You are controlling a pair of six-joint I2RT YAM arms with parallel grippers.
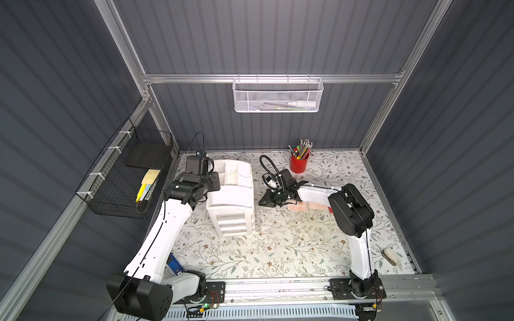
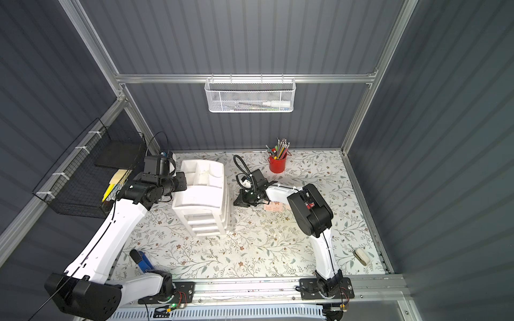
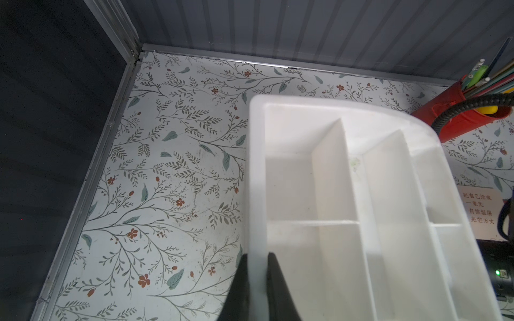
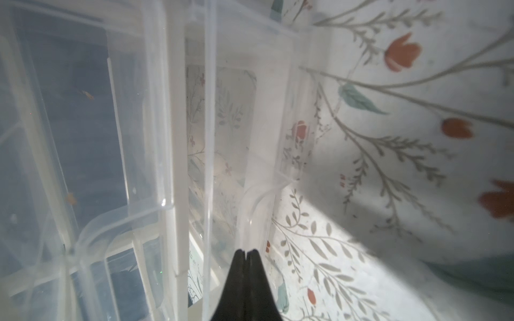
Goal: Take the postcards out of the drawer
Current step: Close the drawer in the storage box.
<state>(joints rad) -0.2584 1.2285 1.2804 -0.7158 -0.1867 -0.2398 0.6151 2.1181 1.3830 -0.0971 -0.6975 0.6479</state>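
The right tool (image 4: 246,251) is pinched closed on nothing, its tips just at a clear drawer lip (image 4: 250,205) of the drawer unit (image 1: 230,194). The postcards (image 1: 299,207) lie on the bench (image 1: 278,250) right of that unit, partly under the right arm (image 1: 350,211). I judge the emptying done, and next comes pushing the clear drawer shut. The left tool (image 3: 256,266) clamps the unit's top rim.

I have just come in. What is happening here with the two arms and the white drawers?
The left hand is clamped on the top rim of the white drawer unit, apparently steadying it. The right hand is closed and empty, low beside the unit's clear drawers. I cannot tell whether it touches them. The postcards already lie on the table next to the unit, partly under the right arm.
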